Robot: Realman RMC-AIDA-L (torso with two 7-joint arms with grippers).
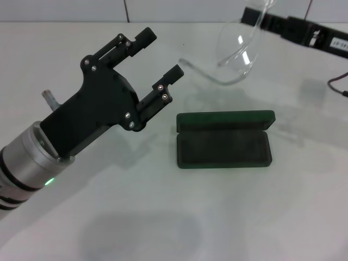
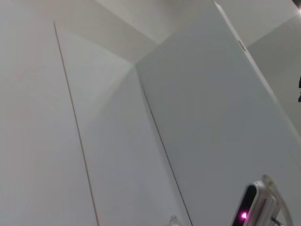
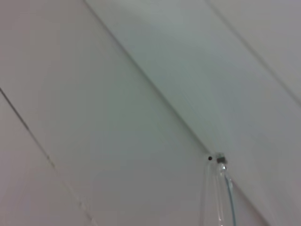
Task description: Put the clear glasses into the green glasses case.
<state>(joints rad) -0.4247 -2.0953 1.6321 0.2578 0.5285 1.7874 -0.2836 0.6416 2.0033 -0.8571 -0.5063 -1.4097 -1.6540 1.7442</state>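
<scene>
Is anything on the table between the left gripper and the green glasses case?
No: in the head view, only bare white table separates the left gripper from the green glasses case.

The right hand (image 1: pixel 251 15) is mostly in sight at the head view's upper right, above the green glasses case (image 1: pixel 223 140), holding the clear glasses (image 1: pixel 237 46). In the right wrist view only a sliver of them shows.
</scene>
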